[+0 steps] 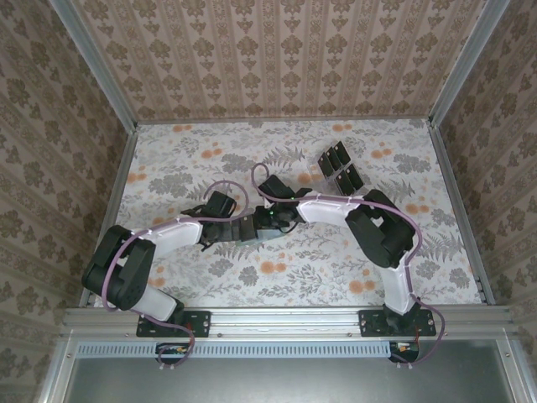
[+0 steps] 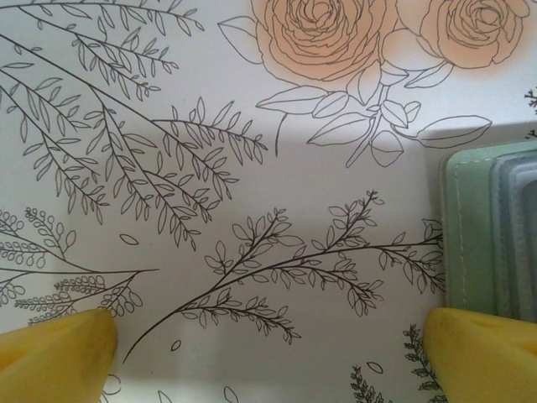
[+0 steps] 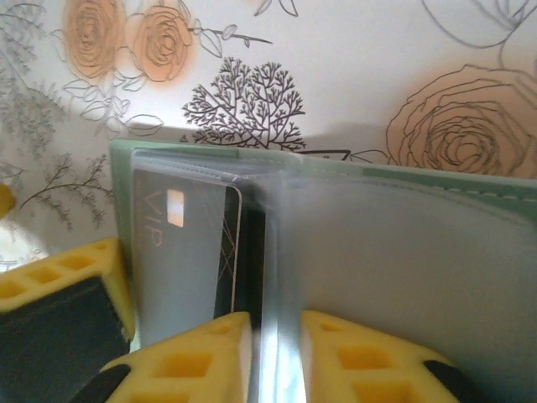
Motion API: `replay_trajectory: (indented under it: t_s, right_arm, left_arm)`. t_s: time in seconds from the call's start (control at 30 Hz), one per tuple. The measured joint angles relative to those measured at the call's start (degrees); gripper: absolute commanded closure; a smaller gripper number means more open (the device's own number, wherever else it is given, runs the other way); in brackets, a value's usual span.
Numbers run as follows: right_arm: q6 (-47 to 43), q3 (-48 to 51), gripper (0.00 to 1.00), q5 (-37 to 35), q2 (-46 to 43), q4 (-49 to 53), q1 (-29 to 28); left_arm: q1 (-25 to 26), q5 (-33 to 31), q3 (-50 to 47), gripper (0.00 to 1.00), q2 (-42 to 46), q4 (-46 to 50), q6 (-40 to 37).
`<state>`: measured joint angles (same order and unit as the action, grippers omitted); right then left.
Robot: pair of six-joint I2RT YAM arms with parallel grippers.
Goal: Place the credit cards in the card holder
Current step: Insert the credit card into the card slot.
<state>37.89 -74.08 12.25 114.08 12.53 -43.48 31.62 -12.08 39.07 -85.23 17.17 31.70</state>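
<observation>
White floral tabletop point(image 1: 252, 285), card holder point(image 2: 468, 227); damask walls point(image 1: 277, 59).

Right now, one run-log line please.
left hand open, by holder | right hand astride clear sleeve, grip unclear | one card sleeved | other cards out, far right

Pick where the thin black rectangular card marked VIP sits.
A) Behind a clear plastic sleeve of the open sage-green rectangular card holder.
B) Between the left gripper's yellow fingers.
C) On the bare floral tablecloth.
A: the right wrist view shows the thin black VIP card lying under hazy clear plastic inside the open sage-green card holder, not on the cloth.
</observation>
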Motion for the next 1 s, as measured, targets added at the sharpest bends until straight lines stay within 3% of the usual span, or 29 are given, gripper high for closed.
replay_trajectory:
  t_s: [0.13,0.43,1.0]
  right_arm:
    - [-0.3,1.2,0.71,-0.2,-4.4,0.0,0.2]
    - [-1.3,0.9,0.88,-2.1,-3.5,0.0,0.2]
    - [-1.2,-0.7,0.9,-2.8,1.9,-0.1,-0.6]
  left_arm:
    - [-0.7,0.3,0.1,0.0,1.1,0.3,0.0]
    - [-2.5,0.3,1.9,0.0,4.2,0.9,-0.3]
    - [-3.2,0.3,2.0,0.0,4.6,1.8,-0.9]
